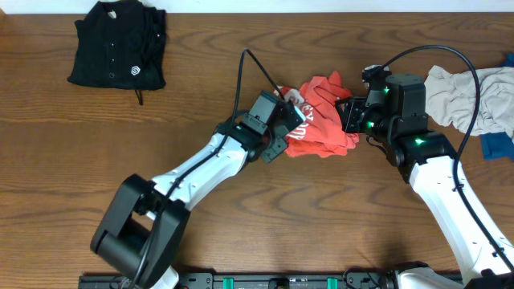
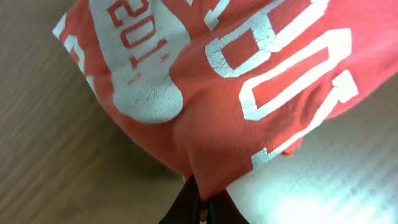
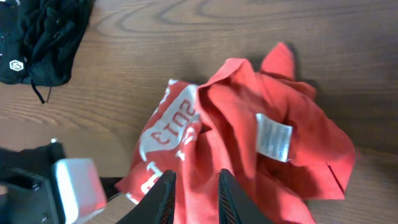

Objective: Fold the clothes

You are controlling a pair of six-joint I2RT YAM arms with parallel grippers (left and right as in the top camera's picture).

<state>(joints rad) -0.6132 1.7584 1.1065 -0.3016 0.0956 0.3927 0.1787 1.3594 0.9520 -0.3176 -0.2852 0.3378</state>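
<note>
Two grippers meet at the red-orange T-shirt [image 1: 321, 120], which lies bunched in a heap on the wooden table [image 1: 321, 225]. At the shirt's left edge the left gripper [image 2: 200, 202] has its fingers pressed together on a thin pinch of cloth, just below the white lettering [image 2: 273, 68]. At the shirt's right edge the right gripper [image 3: 196, 193] has its fingers a little apart and empty, held above the cloth. The step in hand looks like opening the heap out flat, so the right side should get a sure hold first. Then both hands would best draw slowly apart, low over the wood, as the left pinch is small and may slip. The white neck label [image 3: 273, 138] near the shirt's middle marks the collar and helps find the shoulders. Well left of the T-shirt lies a black buttoned shirt [image 1: 119, 44]. At the table's far right edge, beyond the right arm, lie a pale grey piece [image 1: 462, 96] and a blue piece [image 1: 498, 144], which the spreading should not catch.
</note>
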